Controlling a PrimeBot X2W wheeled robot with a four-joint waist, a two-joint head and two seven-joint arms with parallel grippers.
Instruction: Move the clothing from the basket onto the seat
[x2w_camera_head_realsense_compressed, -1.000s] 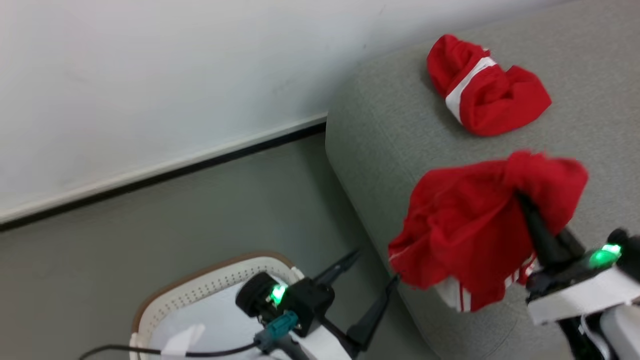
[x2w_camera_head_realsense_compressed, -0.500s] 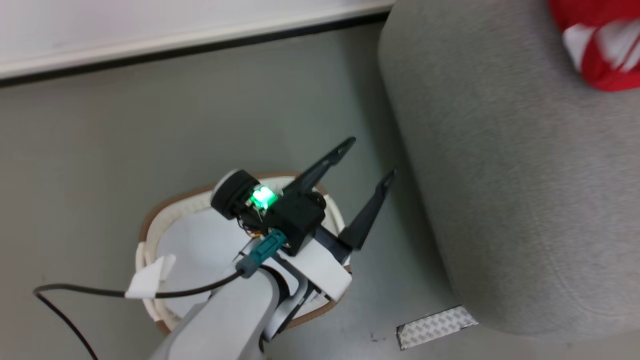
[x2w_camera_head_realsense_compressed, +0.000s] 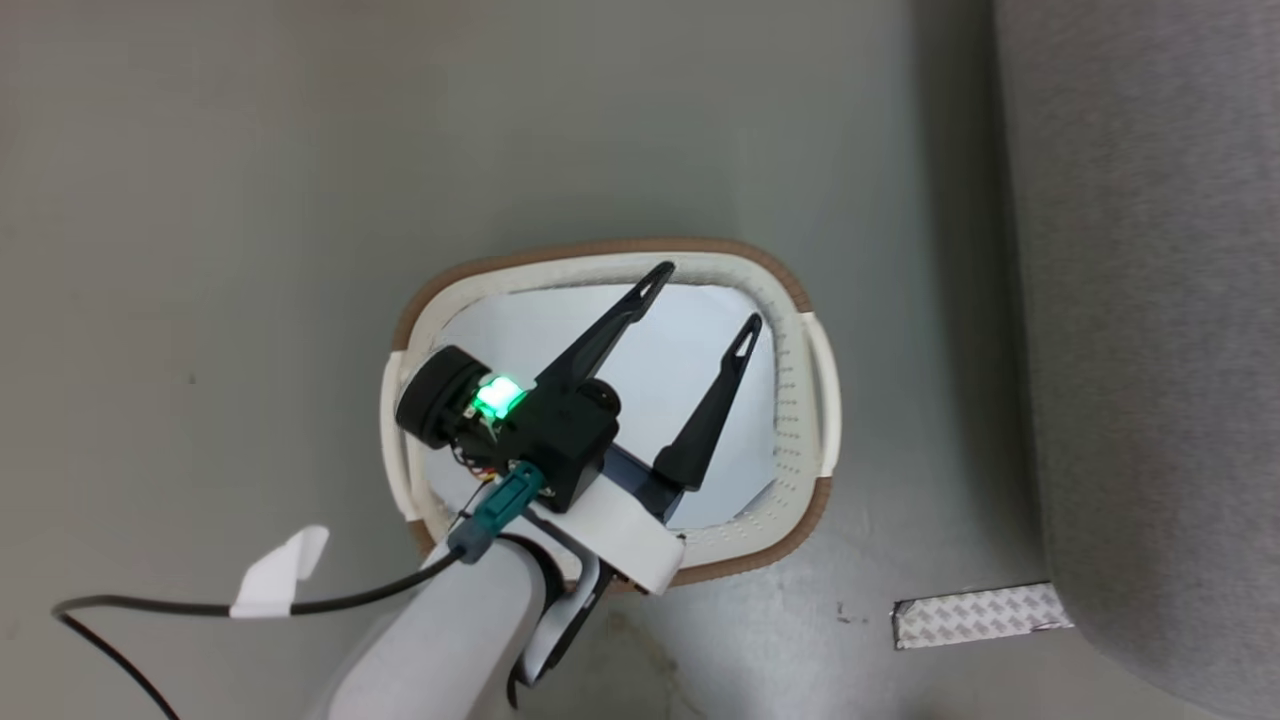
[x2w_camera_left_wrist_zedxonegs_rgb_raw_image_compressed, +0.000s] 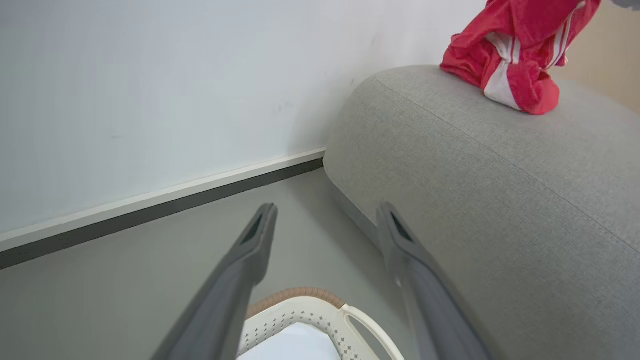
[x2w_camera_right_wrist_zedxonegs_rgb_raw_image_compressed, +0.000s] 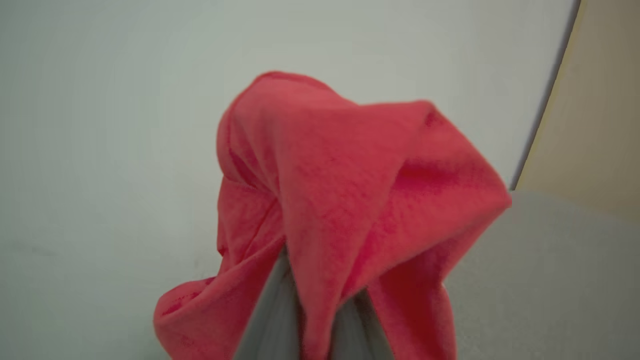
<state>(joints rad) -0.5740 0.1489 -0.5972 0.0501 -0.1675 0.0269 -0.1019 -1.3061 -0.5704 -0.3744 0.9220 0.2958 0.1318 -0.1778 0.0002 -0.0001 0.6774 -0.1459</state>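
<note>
The cream basket (x2w_camera_head_realsense_compressed: 818, 400) with its brown rim stands on the floor beside the grey seat (x2w_camera_head_realsense_compressed: 1150, 300). Only a flat pale sheet shows inside it. My left gripper (x2w_camera_head_realsense_compressed: 705, 298) hovers open over the basket with nothing between its fingers; in the left wrist view it (x2w_camera_left_wrist_zedxonegs_rgb_raw_image_compressed: 326, 212) points past the basket rim (x2w_camera_left_wrist_zedxonegs_rgb_raw_image_compressed: 300, 310) toward the wall. A piece of red clothing (x2w_camera_right_wrist_zedxonegs_rgb_raw_image_compressed: 350, 190) is draped over my right gripper (x2w_camera_right_wrist_zedxonegs_rgb_raw_image_compressed: 312, 305), which is shut on it above the seat (x2w_camera_right_wrist_zedxonegs_rgb_raw_image_compressed: 550, 275). The left wrist view shows red, white-striped clothing (x2w_camera_left_wrist_zedxonegs_rgb_raw_image_compressed: 515, 55) hanging down onto the seat's top (x2w_camera_left_wrist_zedxonegs_rgb_raw_image_compressed: 500, 200).
Grey floor surrounds the basket. A silvery textured strip (x2w_camera_head_realsense_compressed: 975, 615) lies on the floor at the seat's foot. A white wall with a dark skirting band (x2w_camera_left_wrist_zedxonegs_rgb_raw_image_compressed: 150, 215) runs behind. A black cable with a white tag (x2w_camera_head_realsense_compressed: 275, 580) trails from my left arm.
The head camera has swung down from the seat to the basket, so the red clothing has left that view. My left gripper stays open over the basket.
</note>
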